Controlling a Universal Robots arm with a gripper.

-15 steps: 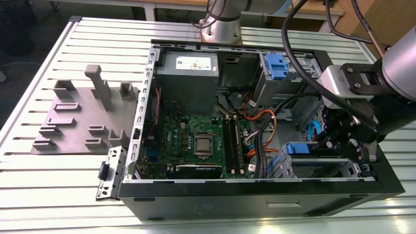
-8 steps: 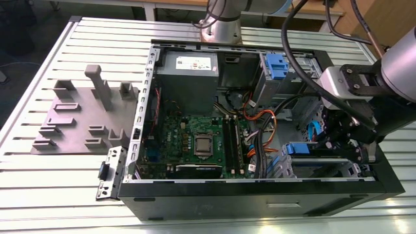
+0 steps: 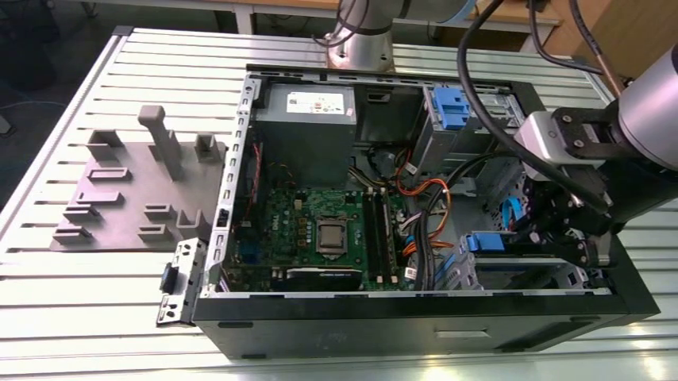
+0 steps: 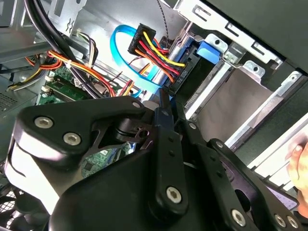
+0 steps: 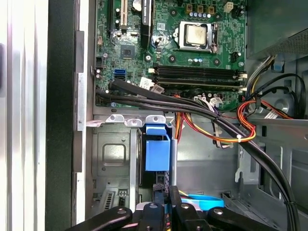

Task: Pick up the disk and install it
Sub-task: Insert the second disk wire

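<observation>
Disk (image 5: pixel 158 155) stands on edge in the drive bay (image 5: pixel 113 159) of the open computer case (image 3: pixel 424 317), largely seated. Tool (image 5: pixel 163 192) is clenched on its near edge, so installation looks nearly finished, with release remaining.

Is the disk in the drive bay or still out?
In: the disk stands on edge inside the bay, the pincer at its end.
</observation>
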